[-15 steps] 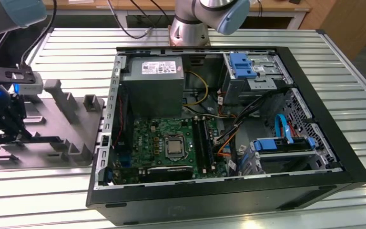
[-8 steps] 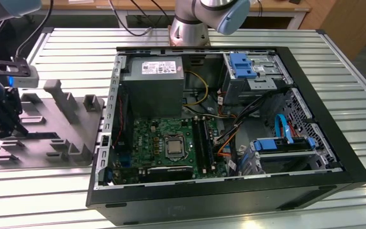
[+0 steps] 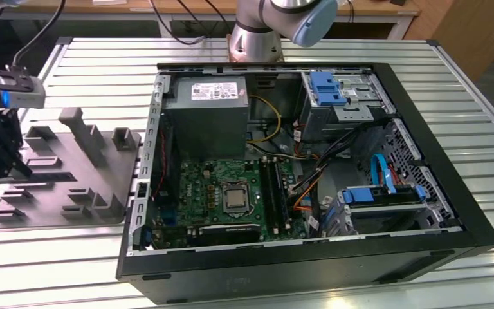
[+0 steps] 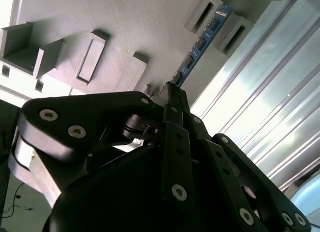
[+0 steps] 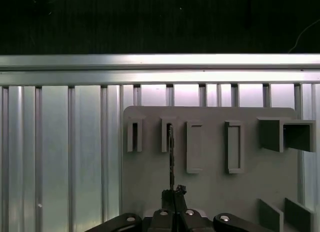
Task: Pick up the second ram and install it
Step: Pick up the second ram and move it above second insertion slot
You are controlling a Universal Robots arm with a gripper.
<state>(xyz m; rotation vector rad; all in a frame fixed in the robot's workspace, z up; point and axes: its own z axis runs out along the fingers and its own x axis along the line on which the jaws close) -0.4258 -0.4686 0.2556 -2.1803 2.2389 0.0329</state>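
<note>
1. The gripper (image 3: 11, 168) hangs over a grey holder (image 3: 114, 170) at the exterior view's left. It is well apart from the open computer case (image 3: 440, 167).
2. In both wrist views the black fingers are clenched on one end of the memory stick (image 4: 200, 45). The gripper (image 4: 170, 91) pinches it between its tips.
3. In the second wrist view the memory stick is bluish with small dark chips along its face. It runs straight out from the fingertips, and its far end sits between two raised blocks of the holder (image 4: 125, 22).
4. In the first wrist view the memory stick (image 5: 171, 157) is seen edge-on as a thin dark line. It leads from the gripper (image 5: 173, 193) up to one of the narrow slots in the holder (image 5: 210, 187).
5. Whether the stick rests in that slot or is just clear of it cannot be told.
6. The holder lies flat on a ribbed metal table (image 3: 333, 48), which also shows in the first wrist view (image 5: 60, 142).
7. The case lies on its side on the same table with the motherboard (image 3: 204, 187) exposed.
8. Long black memory slots (image 3: 273, 190) run just beside the processor socket (image 3: 234, 196).
9. A grey power supply (image 3: 206, 112) sits above the board, with the arm's base (image 3: 256, 35) behind the case.
</note>
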